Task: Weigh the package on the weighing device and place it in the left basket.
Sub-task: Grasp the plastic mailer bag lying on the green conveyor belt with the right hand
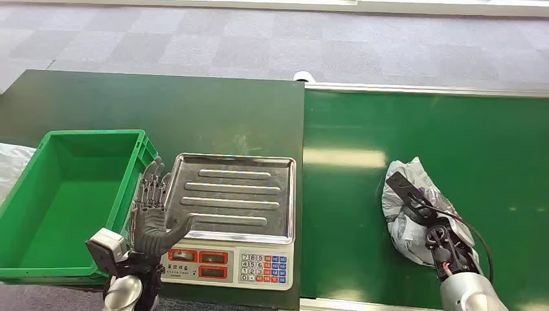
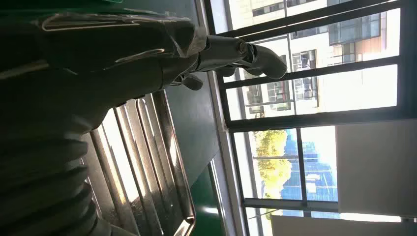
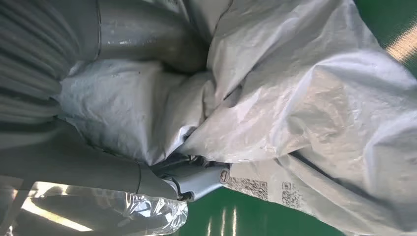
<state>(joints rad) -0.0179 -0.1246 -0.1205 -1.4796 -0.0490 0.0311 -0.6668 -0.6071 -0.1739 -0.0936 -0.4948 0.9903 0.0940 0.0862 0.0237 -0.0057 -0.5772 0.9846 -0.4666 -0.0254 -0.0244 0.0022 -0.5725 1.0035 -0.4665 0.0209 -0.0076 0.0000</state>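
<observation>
The package [image 1: 397, 227], a crumpled grey plastic mailer bag, lies on the green belt [image 1: 453, 142] at the right. My right hand [image 1: 422, 210] lies over it from the near side. In the right wrist view its thumb [image 3: 142, 44] and a finger [image 3: 196, 179] close around folds of the package [image 3: 305, 98]. The weighing scale [image 1: 230, 265] stands in the middle with a bare steel tray [image 1: 236, 194]. My left hand [image 1: 150, 214] is raised at the tray's left front corner, fingers spread, holding nothing. The left wrist view shows this hand [image 2: 123, 54] above the tray [image 2: 147, 162].
An empty green basket [image 1: 90, 135] stands left of the scale on the dark green table [image 1: 194, 103]. The scale's keypad [image 1: 265, 265] faces me. Beyond the table lies grey carpet, and windows appear in the left wrist view.
</observation>
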